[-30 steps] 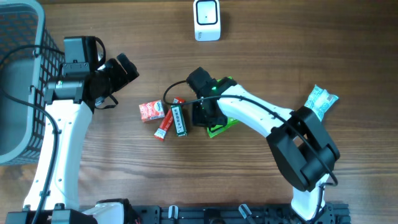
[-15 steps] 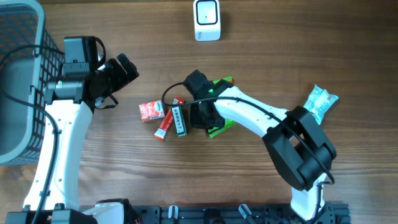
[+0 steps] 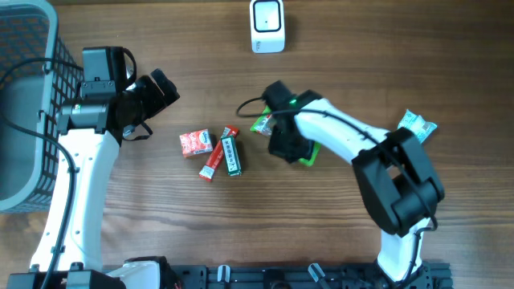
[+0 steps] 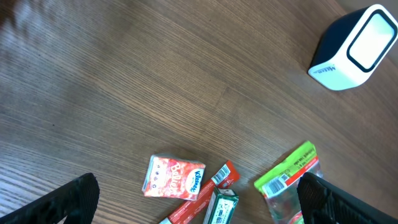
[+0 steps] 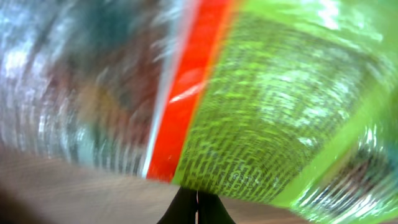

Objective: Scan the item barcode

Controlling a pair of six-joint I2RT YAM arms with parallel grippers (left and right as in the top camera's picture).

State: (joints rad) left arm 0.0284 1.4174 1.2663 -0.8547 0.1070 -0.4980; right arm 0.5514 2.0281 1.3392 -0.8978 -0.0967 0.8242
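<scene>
The item is a green and clear snack packet (image 3: 262, 123) with a barcode on its green header (image 4: 286, 177). My right gripper (image 3: 283, 136) is shut on it at the table's middle. In the right wrist view the packet (image 5: 280, 106) is blurred and fills the frame, with the gripper (image 5: 197, 208) pinched on its edge. The white scanner (image 3: 267, 26) stands at the back centre, also in the left wrist view (image 4: 354, 46). My left gripper (image 3: 157, 92) hangs open at the left, nothing between its fingers (image 4: 68, 199).
A red tissue pack (image 3: 195, 143), a red stick pack (image 3: 217, 154) and a green gum box (image 3: 231, 155) lie together left of centre. A grey basket (image 3: 24, 80) stands at the far left. A teal packet (image 3: 418, 128) lies at the right.
My right gripper has carried the green packet to the right and back, away from the pile of small packs. The left arm has not moved.
</scene>
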